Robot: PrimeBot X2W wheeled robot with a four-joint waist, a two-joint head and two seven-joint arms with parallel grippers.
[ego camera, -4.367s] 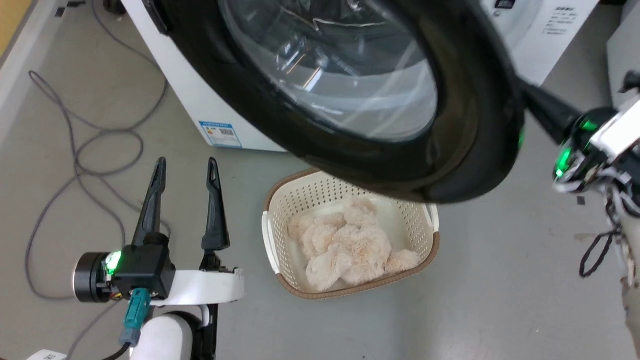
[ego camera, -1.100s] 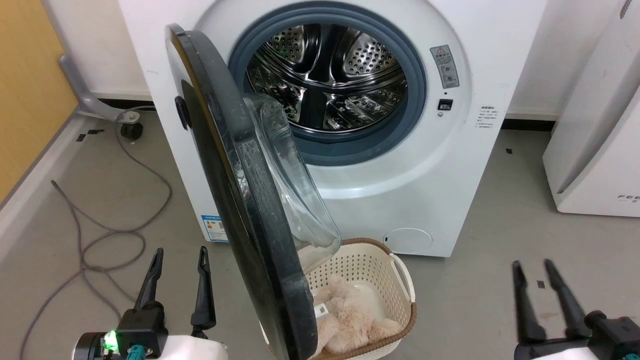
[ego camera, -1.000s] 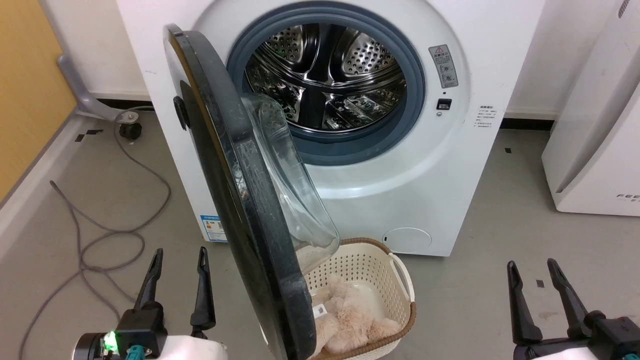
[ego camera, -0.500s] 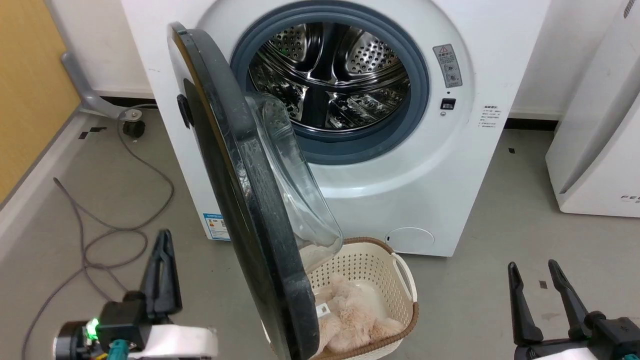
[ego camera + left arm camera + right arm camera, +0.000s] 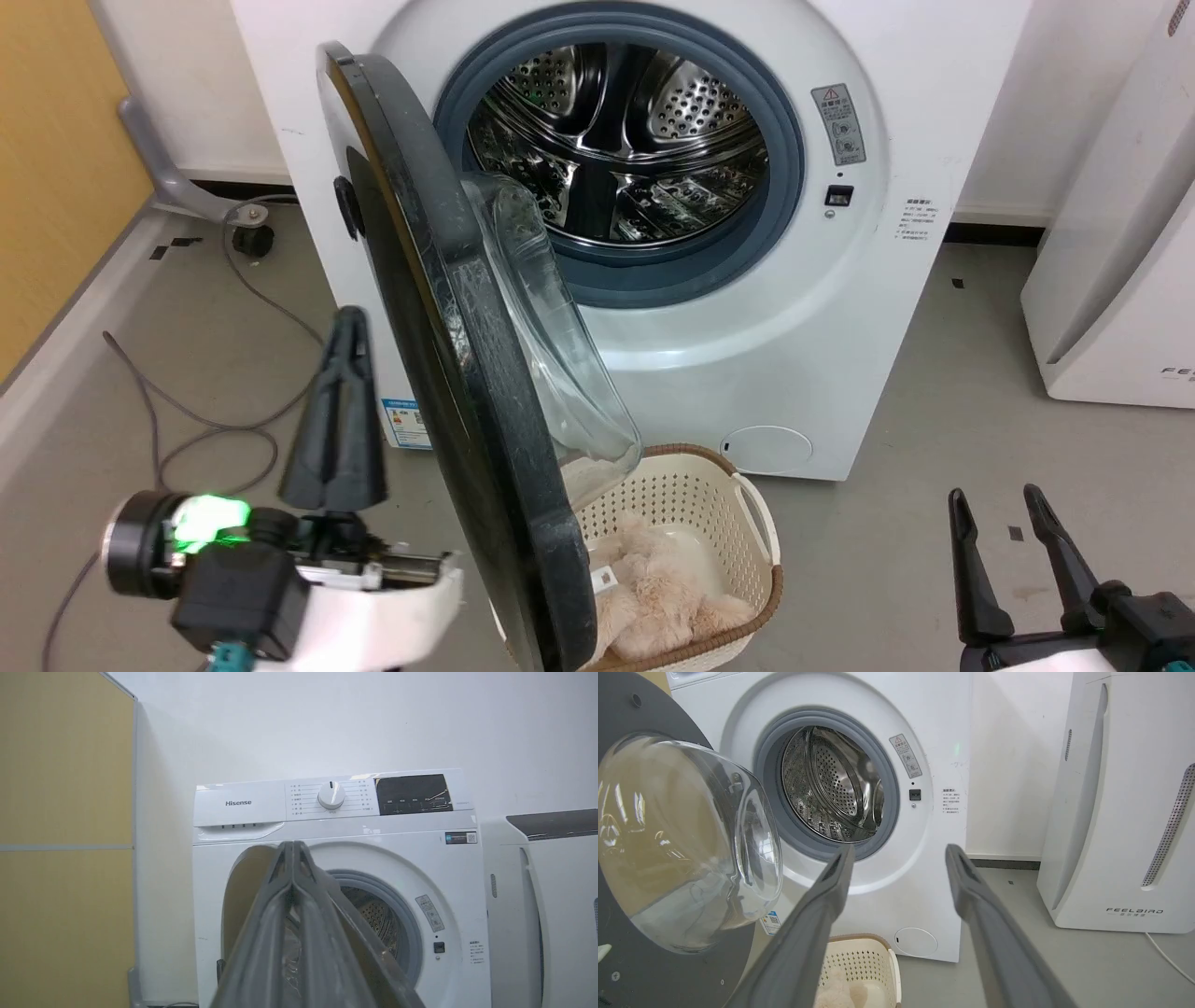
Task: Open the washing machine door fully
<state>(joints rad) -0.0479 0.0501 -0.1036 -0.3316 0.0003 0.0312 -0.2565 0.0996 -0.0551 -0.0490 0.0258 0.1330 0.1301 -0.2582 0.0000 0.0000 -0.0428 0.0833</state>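
The white washing machine (image 5: pixel 840 280) shows its grey gasket and steel drum (image 5: pixel 621 140). Its glossy-black door (image 5: pixel 439 308) stands swung out, almost edge-on to the head view, and the clear glass bowl (image 5: pixel 551 355) faces the drum. My left gripper (image 5: pixel 350 322) is shut with nothing in it. It is raised just left of the door's outer face, and I cannot tell if it touches. In the left wrist view, the left gripper (image 5: pixel 293 845) points at the machine. My right gripper (image 5: pixel 991 495) is open and low at the right, clear of the door. The right wrist view has my right gripper (image 5: pixel 900 851) and the door (image 5: pixel 626 728).
A cream basket (image 5: pixel 747 504) holding a beige plush toy (image 5: pixel 653 597) sits on the floor under the door. A grey cable (image 5: pixel 215 425) loops at the left near a yellow panel (image 5: pixel 47 140). A white appliance (image 5: pixel 1120 280) stands at the right.
The left gripper has shut and risen from low on the floor side up beside the door's outer face. The right gripper has stayed put over the last second. The door's angle has widened since the earliest view.
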